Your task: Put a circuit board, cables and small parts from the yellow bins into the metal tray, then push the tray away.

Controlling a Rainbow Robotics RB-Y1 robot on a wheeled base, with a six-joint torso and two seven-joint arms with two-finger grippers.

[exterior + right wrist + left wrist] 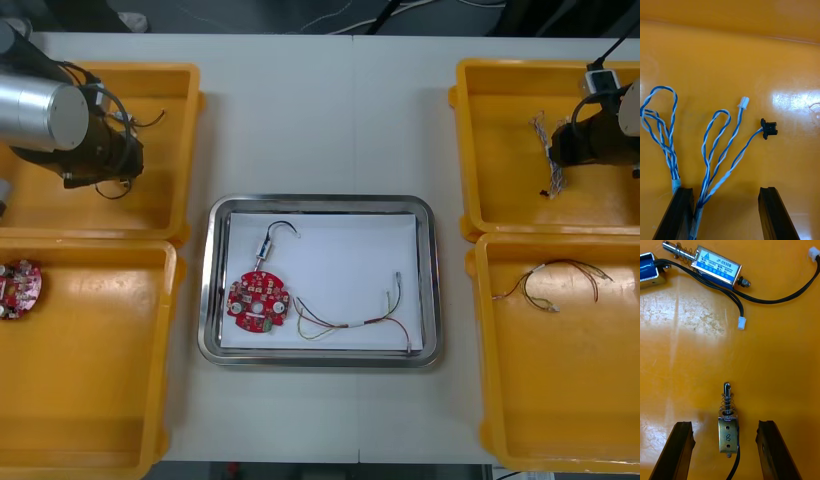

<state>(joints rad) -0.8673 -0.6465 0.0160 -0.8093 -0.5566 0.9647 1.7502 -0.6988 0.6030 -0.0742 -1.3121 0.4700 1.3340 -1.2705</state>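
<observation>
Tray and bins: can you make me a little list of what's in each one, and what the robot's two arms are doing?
metal tray: red circuit board, small metal part with a black cable, red and yellow cable
far left bin: left end effector, open, a loose metal part between its fingers
near left bin: spare circuit board
far right bin: right end effector, open, over blue and white cables
near right bin: second red and yellow cable

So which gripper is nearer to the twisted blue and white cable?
Right. The right gripper is directly over the twisted blue and white cable, with strands between its open fingers. The left gripper is across the table, over a small metal part.
</observation>
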